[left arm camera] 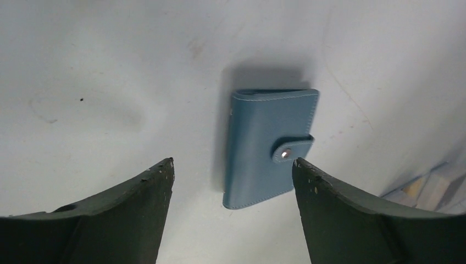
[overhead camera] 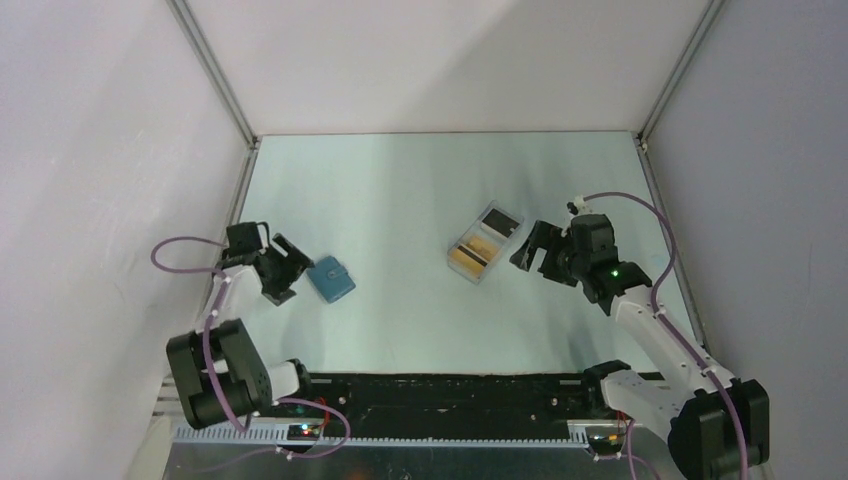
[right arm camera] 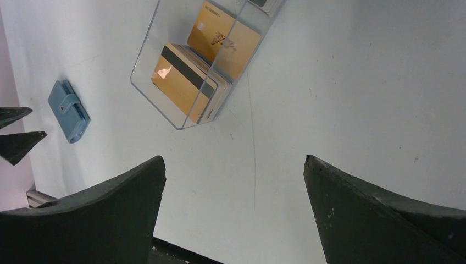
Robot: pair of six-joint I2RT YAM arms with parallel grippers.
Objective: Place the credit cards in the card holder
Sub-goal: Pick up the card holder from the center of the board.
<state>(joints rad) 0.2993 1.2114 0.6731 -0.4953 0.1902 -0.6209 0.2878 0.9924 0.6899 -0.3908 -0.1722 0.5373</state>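
The blue card holder (overhead camera: 330, 279) lies closed on the table at the left, its snap tab fastened (left arm camera: 268, 148); it also shows in the right wrist view (right arm camera: 68, 110). My left gripper (overhead camera: 293, 268) is open and empty just left of it, the holder lying between and beyond its fingertips (left arm camera: 233, 162). The credit cards (right arm camera: 189, 82) are yellow-orange with a dark stripe and lie stacked in a clear plastic tray (overhead camera: 485, 243); a black card (overhead camera: 499, 221) lies in its far compartment. My right gripper (overhead camera: 530, 250) is open and empty just right of the tray (right arm camera: 234, 159).
The clear tray's wall (right arm camera: 144, 60) stands ahead and to the left of my right fingers. White enclosure walls stand at the left, right and back. A black rail (overhead camera: 450, 385) runs along the table's near edge between the arm bases.
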